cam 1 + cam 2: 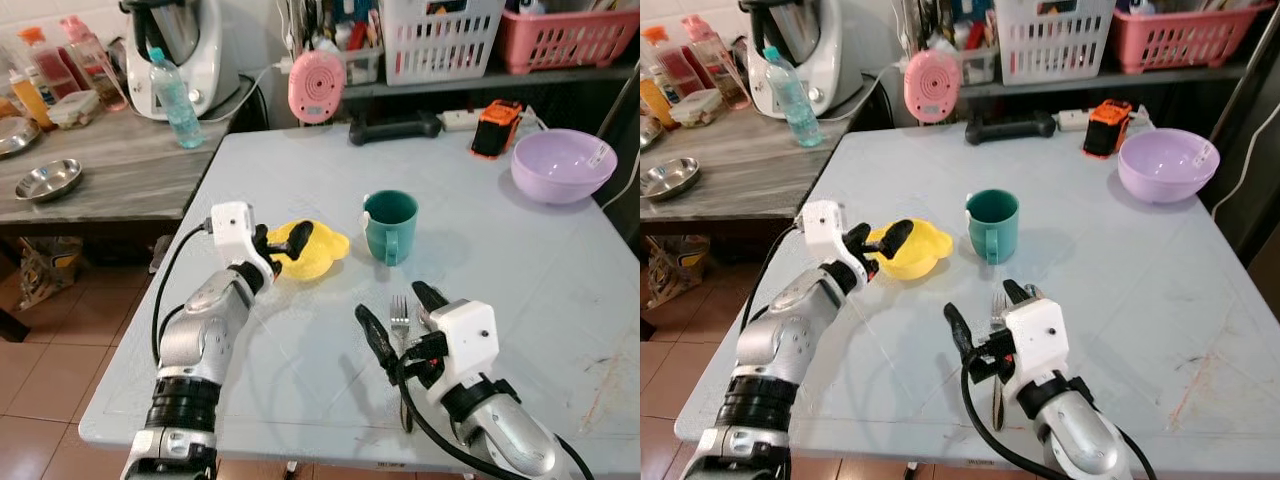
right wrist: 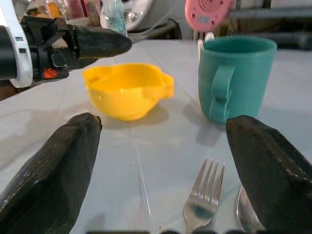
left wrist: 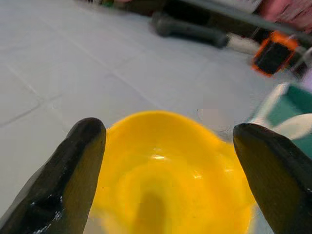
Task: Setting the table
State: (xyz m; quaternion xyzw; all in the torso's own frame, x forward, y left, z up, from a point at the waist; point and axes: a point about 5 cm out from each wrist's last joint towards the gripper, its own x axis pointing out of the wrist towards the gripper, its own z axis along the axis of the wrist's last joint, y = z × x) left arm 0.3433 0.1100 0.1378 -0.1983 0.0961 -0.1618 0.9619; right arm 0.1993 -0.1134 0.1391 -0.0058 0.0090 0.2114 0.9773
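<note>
Writing unreadable; left claw (image 1: pixel 290 243) gapes over yellow bowl (image 1: pixel 315 252).

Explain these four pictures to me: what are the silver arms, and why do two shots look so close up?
The silver arms belong to a humanoid robot setting a table. The two wide pictures come from cameras on its head, looking down. The two close ones come from cameras on its wrists, looking out between each arm's black fingers.

On the grey table lie a yellow bowl, a teal mug, a fork and, further back, a lilac bowl.

The left gripper reaches over the yellow bowl, fingers spread to either side, not gripping it. The right gripper hovers open around the fork. Nothing is held.
</note>
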